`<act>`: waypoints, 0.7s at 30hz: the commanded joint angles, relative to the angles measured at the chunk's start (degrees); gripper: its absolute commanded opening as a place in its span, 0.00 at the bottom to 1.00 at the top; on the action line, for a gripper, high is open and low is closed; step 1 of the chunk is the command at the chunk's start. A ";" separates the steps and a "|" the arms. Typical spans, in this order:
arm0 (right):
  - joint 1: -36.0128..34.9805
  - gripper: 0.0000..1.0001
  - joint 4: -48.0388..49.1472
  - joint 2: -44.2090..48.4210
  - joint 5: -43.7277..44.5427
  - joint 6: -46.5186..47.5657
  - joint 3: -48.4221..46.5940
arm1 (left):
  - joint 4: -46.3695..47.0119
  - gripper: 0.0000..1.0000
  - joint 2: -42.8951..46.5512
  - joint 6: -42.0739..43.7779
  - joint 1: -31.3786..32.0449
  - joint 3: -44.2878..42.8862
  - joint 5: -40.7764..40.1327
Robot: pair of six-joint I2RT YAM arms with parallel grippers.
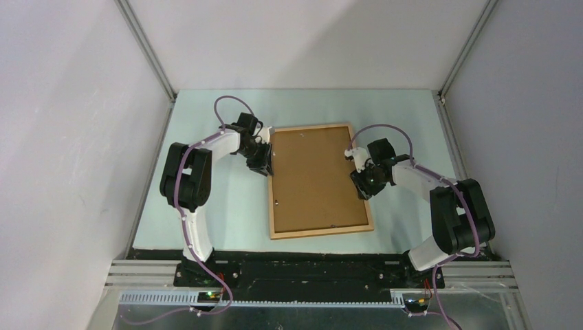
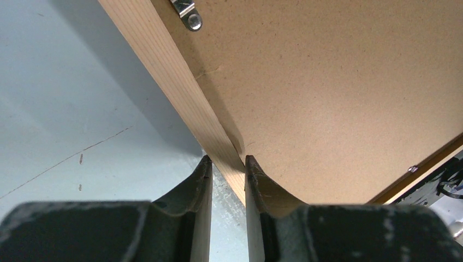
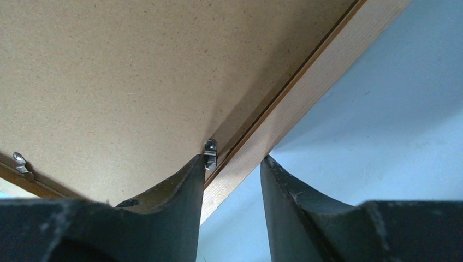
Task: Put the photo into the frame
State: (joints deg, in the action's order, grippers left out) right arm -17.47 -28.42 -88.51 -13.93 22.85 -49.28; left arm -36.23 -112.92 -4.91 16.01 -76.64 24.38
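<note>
The light-wood frame (image 1: pixel 321 232) lies face down mid-table, with a plain brown backing board (image 1: pixel 313 175) filling its back. The photo is not in view. My left gripper (image 1: pixel 261 163) sits at the frame's left rail. In the left wrist view that gripper (image 2: pixel 225 162) is closed onto the moulding (image 2: pixel 164 60), both fingertips touching the wood. My right gripper (image 1: pixel 362 184) is at the right rail. In its wrist view the gripper (image 3: pixel 232 159) stands open astride the moulding (image 3: pixel 306 90), with a gap on the outer side and the inner fingertip beside a metal clip (image 3: pixel 210 153).
Small metal turn clips (image 2: pixel 188 13) sit along the inner edge of the frame over the board. The pale blue-green table (image 1: pixel 206 220) is walled by white panels on the left, back and right. The arms' bases stand at the near edge.
</note>
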 commanded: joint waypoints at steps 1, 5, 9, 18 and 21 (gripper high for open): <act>-0.10 0.43 1.51 -0.40 0.15 1.43 -1.05 | 1.49 0.00 -0.18 3.21 0.16 -2.11 0.75; -0.17 0.39 1.98 -0.33 -0.01 1.42 -1.05 | 1.44 0.00 -0.20 3.16 0.16 -2.05 0.76; -0.42 0.37 2.35 -0.34 0.01 1.28 -1.05 | 1.47 0.00 -0.11 3.31 0.21 -2.05 0.75; -0.26 0.36 2.32 0.01 -0.80 0.93 -1.74 | 1.47 0.00 -0.02 3.32 0.22 -2.02 0.68; 0.13 0.38 2.27 0.96 -1.16 0.81 -1.77 | 1.45 0.00 -0.08 3.32 0.19 -2.03 0.67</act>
State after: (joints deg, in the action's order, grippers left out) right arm -17.23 -28.53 -88.51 -13.21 22.65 -49.52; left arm -36.23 -112.92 -4.91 16.01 -76.64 24.38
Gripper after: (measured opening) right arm 0.369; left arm 0.265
